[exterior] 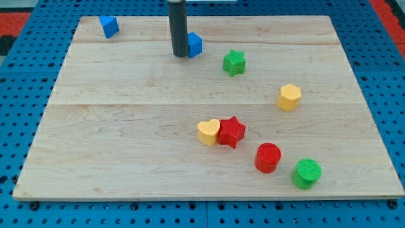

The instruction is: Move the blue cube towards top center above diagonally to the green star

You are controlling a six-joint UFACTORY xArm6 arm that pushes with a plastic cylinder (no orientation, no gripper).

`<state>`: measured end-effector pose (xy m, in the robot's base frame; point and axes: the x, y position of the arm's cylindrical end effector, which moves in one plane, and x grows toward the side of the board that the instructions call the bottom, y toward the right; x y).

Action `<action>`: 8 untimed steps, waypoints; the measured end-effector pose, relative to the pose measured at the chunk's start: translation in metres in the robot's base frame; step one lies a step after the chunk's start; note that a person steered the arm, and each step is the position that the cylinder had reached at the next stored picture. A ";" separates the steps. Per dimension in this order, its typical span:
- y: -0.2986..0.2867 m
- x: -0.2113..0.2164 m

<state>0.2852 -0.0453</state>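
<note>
My tip [180, 54] sits right against the left side of the blue cube [194, 45] near the view's top centre, on the wooden board [126, 126]. Just down and right waits the green star [233, 63]. Another blue block [109, 26] sits well apart at the top left.

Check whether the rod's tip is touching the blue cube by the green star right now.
Touching, as far as the camera view shows: my tip sits flush against the left side of the blue cube, with no board visible between them.
</note>
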 end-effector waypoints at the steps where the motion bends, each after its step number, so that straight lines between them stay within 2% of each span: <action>1: 0.017 -0.037; 2: 0.025 -0.020; 4: 0.098 -0.016; 5: 0.117 -0.045; 6: 0.087 -0.074; 7: 0.079 -0.074; 8: 0.117 -0.074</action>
<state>0.2111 0.0714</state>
